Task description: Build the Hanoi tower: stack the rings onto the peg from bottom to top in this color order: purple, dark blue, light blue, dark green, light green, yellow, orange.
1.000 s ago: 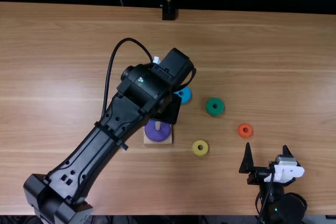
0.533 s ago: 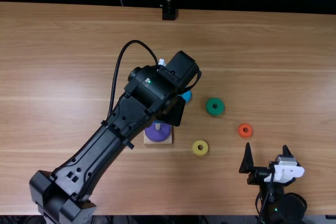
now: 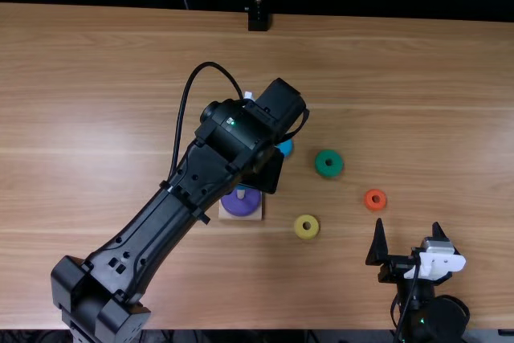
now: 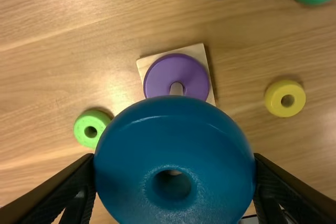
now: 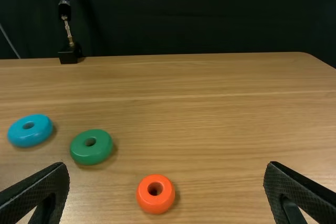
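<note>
Since the purple ring is on the peg, step 2 is in hand: the dark blue ring, pinched by the left claw, must be centred over the peg and lowered. The right claw is spread.

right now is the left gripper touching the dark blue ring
Touching. The left wrist view shows the left gripper with its jaws against opposite sides of the dark blue ring, holding it between them.

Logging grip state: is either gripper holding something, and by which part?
Left gripper holds the dark blue ring by opposite sides of its outer rim; right gripper is empty.
</note>
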You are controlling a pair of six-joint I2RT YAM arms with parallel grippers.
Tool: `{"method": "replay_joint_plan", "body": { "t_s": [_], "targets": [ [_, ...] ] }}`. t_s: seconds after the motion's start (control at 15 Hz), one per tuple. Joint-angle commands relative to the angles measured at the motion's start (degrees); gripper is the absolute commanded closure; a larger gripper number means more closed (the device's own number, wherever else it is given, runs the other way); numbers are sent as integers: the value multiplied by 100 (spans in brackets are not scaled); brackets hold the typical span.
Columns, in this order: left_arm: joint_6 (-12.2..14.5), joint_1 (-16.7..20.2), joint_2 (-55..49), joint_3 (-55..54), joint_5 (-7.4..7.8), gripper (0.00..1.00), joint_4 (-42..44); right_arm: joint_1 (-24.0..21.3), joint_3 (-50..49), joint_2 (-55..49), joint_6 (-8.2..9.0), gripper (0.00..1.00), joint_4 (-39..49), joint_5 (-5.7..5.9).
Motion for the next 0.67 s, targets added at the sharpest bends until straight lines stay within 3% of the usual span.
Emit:
{"method": "replay_joint_plan", "body": {
  "t_s": [0.0,0.07,0.13,0.47,0.6],
  "targets": [
    [-32,26,100,136,-7,100,-14,-30,-123,-88,4,0,-96,-2],
    [-32,26,100,118,4,98,-14,-30,-123,-88,4,0,-96,-2],
    [-32,35,100,118,4,87,-14,-30,-123,-88,4,0,-96,-2],
    [-22,53,83,-58,78,0,-109,-30,-123,-88,4,0,-96,-2],
    [-22,62,74,-93,78,0,-267,-30,-123,-88,4,0,-96,-2]
  ]
}}
